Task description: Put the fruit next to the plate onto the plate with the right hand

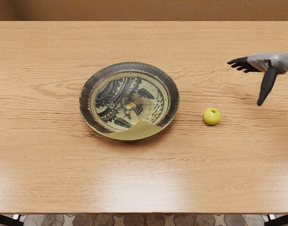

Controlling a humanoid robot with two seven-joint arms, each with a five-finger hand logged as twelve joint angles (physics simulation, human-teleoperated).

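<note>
A big wooden table [50, 179] fills almost the whole view. A round plate [86, 96] sits on it, a little to the left of the middle. The plate has a dark rim all the way around. Inside it is pale, with dark painted shapes and swirls and a small yellow spot near the center. The painted marks are too small and blurry to tell if any of them are words. At 6 o'clock on the plate, a plain tan patch covers part of the rim.

The fruit [212, 116] is small, round and yellow-green, like a little apple. It lies on the bare table at about 3 o'clock from the plate, a tiny bit lower. It is near the plate but not touching it, with a strip of wood between them.

The right hand [257, 66] comes in from the right edge of the view. It is up in the air, between 1 and 2 o'clock from the fruit, and well apart from it. The hand is wide and holds nothing. Its dark fingers [239, 61] stretch out toward 9 o'clock, and one long dark finger hangs down toward 6 o'clock. The hand does not touch the fruit or the plate.
</note>
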